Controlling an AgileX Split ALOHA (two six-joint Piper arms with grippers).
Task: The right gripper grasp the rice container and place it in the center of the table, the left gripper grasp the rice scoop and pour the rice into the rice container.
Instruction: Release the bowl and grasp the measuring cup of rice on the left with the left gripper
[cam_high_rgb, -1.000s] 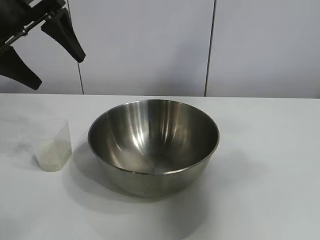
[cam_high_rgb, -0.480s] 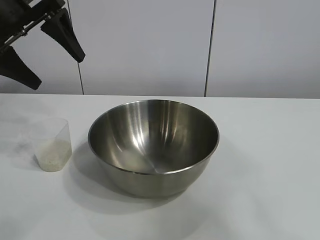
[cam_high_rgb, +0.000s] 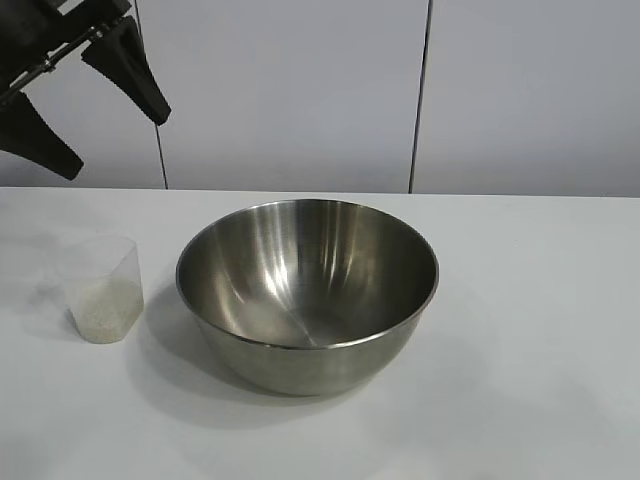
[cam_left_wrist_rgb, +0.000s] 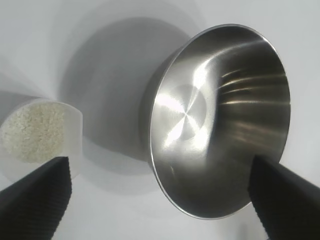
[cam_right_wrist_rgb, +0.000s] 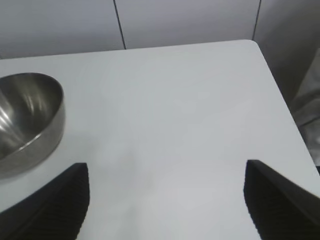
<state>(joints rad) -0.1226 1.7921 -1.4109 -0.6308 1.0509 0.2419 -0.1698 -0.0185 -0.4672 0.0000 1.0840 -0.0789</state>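
Now, your status lines:
Rice container (cam_high_rgb: 307, 293): sitting mid-counter (cam_high_rgb: 540, 350), empty, ready for pouring.
Rice scoop (cam_high_rgb: 104, 290): standing upright just beside it, holding the rice (cam_left_wrist_rgb: 33, 131).
Left pincer (cam_high_rgb: 85, 100): hanging high above the scoop, fingers apart, unchanged since earlier.
Right pincer (cam_right_wrist_rgb: 165, 200): fingers apart, hovering off to the bowl's side.

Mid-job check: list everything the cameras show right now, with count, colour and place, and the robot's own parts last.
rice container: one, shiny steel, empty, centre of the table.
rice scoop: one, clear plastic, upright on the table to the container's left, apart from it.
rice: one heap, white, inside the scoop.
table: one, white, under everything.
wall panels: pale grey, behind the table.
left tool: one, black, open, raised above the table's left side, over the scoop.
right tool: one, black, open, above the bare right part of the table, holding nothing.
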